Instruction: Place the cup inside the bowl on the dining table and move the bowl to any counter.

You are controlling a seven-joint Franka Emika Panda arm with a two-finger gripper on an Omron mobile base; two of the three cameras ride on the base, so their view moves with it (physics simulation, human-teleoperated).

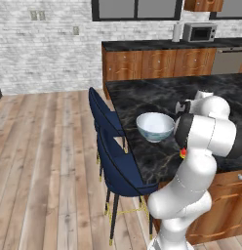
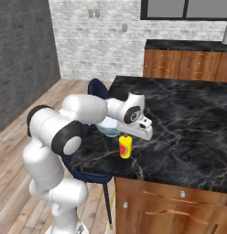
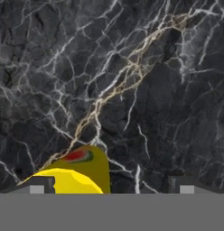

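The claw (image 2: 127, 135) hangs directly over the cup (image 2: 126, 147), and its fingers stand spread, not pinching the cup. The cup stands upright on the dining table (image 2: 188, 119), near its front edge. Just beyond the cup sits the bowl (image 1: 155, 126), empty. Farther back runs the wall-side counter (image 1: 157, 45). Judging from this, neither step is done: cup into bowl, then bowl across.
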